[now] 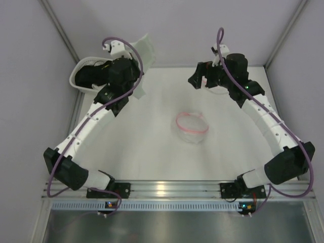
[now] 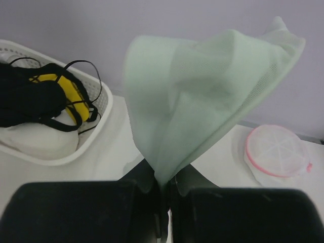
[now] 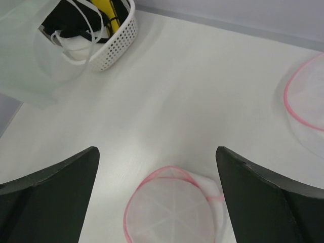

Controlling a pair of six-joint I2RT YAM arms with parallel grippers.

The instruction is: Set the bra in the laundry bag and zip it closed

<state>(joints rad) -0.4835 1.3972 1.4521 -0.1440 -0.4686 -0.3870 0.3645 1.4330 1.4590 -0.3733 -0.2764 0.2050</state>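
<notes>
Left gripper [image 2: 164, 190] clamping bra [image 2: 202, 86], holding it up beside basket [image 2: 104, 109]. Right gripper [image 3: 157, 152] hanging wide open, empty. Laundry bag [image 1: 192, 126] sitting mid-table, well apart from bra, so stuffing and zipping both looking undone. Count: one bra, one basket, one bag in top view. Right wrist view showing two pink rings [image 3: 172, 169] tho, can't tell why.

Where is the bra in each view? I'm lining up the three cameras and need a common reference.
Top external: bra upper left of centre, held up beside the basket.
Left wrist: bra fills the centre, pinched in the left gripper.
Right wrist: bra in the top left corner, blurred.
Shared landmark: the basket, left of the bra except in the right wrist view.
</notes>
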